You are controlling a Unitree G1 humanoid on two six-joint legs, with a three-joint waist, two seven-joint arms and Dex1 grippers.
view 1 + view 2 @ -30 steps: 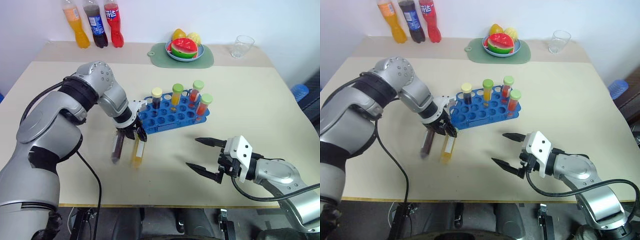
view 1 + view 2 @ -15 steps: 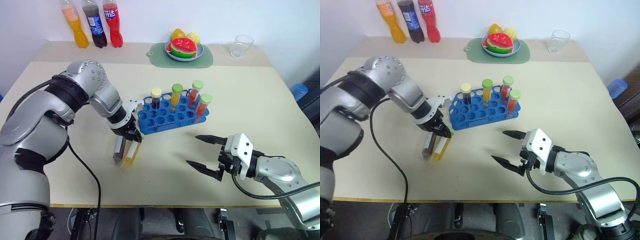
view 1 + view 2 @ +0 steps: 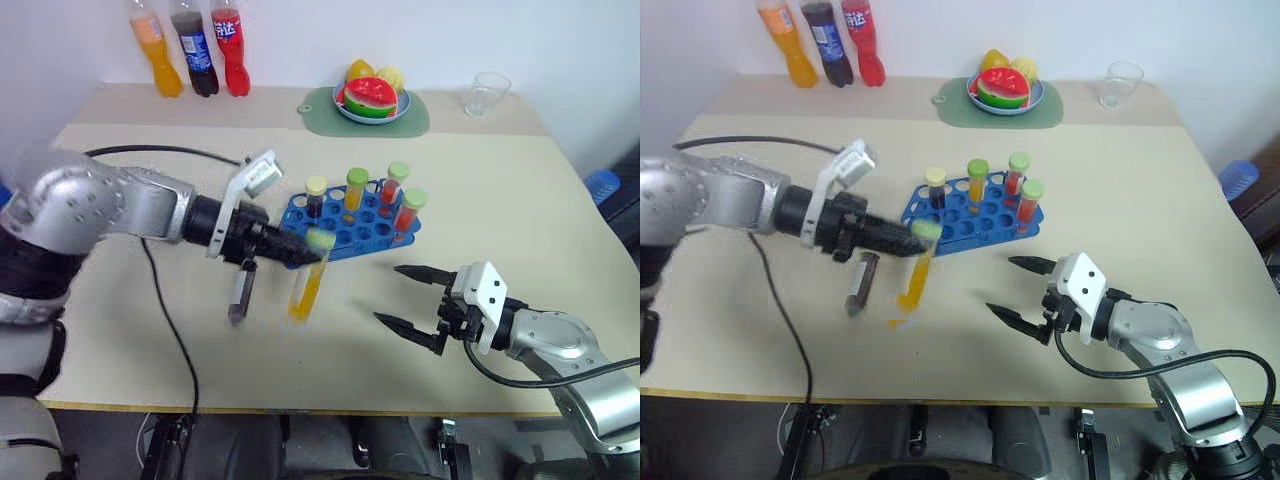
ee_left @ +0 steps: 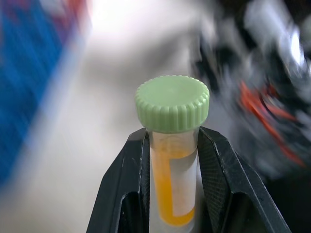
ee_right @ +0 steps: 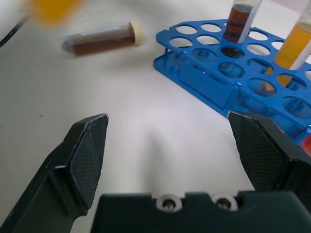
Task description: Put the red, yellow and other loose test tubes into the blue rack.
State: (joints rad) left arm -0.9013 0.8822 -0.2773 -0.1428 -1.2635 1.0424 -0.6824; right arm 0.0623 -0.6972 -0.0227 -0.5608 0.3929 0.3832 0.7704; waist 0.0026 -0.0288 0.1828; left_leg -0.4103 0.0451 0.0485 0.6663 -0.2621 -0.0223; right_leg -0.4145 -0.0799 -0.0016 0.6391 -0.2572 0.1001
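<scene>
My left gripper [image 3: 302, 250] is shut on a yellow test tube [image 3: 305, 287] just under its pale green cap [image 4: 172, 102]. The tube hangs off the table, close in front of the blue rack [image 3: 340, 238]. In the left wrist view both black fingers [image 4: 131, 184] press its labelled sides. A dark brown test tube [image 3: 239, 296] lies loose on the table just left of the hanging one. Several capped tubes, red, yellow and dark, stand in the rack. My right gripper [image 3: 388, 293] is open and empty, low over the table to the rack's front right.
Three soda bottles [image 3: 190, 50] stand at the back left. A green mat with a fruit plate [image 3: 372, 103] and a clear glass [image 3: 488, 92] sit at the back. A black cable [image 3: 150, 151] trails behind my left arm.
My left gripper has lifted the yellow tube off the table and rolled, so the tube now hangs cap up. The brown tube stays lying there. The right arm is still.
</scene>
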